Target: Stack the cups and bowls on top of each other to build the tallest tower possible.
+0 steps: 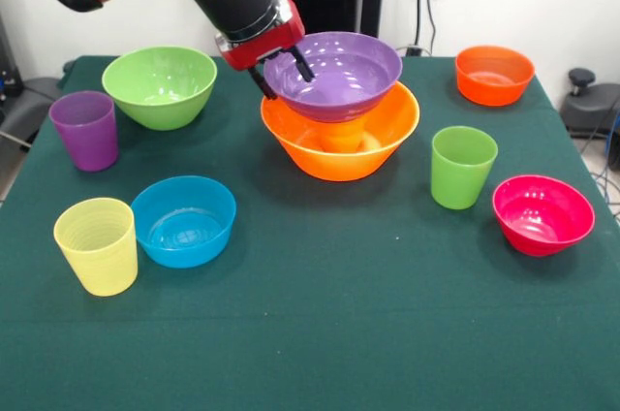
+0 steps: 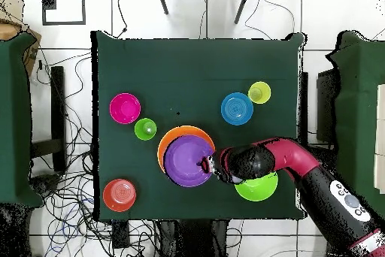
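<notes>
Your claw (image 1: 282, 70) is open astride the near-side rim of the wide glossy purple plastic bowl (image 1: 339, 72), one finger inside and one outside. That bowl sits above the large orange-yellow plastic bowl (image 1: 341, 140), propped on an orange cup (image 1: 341, 135) inside it, mid-worktop (image 1: 320, 333). The light green bowl (image 1: 161, 85), purple tumbler (image 1: 85, 129) and blue bowl (image 1: 184, 220) stand apart.
</notes>
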Tool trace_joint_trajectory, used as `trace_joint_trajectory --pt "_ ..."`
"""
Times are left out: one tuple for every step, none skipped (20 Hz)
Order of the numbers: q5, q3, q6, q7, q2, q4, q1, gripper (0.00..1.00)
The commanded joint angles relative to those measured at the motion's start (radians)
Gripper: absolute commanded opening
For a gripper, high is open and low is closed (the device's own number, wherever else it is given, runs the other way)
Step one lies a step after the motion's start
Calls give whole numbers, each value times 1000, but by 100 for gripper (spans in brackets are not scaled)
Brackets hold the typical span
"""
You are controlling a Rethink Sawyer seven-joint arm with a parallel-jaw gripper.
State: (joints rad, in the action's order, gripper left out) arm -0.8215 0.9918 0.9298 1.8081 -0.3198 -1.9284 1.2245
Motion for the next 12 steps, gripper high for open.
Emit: trace_joint_trajectory --pt "-72 -80 12 -236 5 77 -64 100" --pt "-72 -82 12 -237 4 78 -65 100" --pt "-72 -82 13 -239 3 78 -65 100" --pt "-72 -83 13 -241 3 78 -66 100" --pt "-72 -84 15 -245 3 78 -66 100" --pt "-72 -84 15 -243 1 79 -68 100" --pt "-72 -85 15 -242 0 79 -70 100" --pt "-71 -85 17 -242 -2 80 -71 100" --pt "-67 -82 16 -239 -5 77 -70 100" --pt "-67 -81 14 -237 -6 75 -69 100" --pt "-66 -81 11 -235 -7 72 -68 100" --pt "-71 -84 7 -234 -5 73 -69 100"
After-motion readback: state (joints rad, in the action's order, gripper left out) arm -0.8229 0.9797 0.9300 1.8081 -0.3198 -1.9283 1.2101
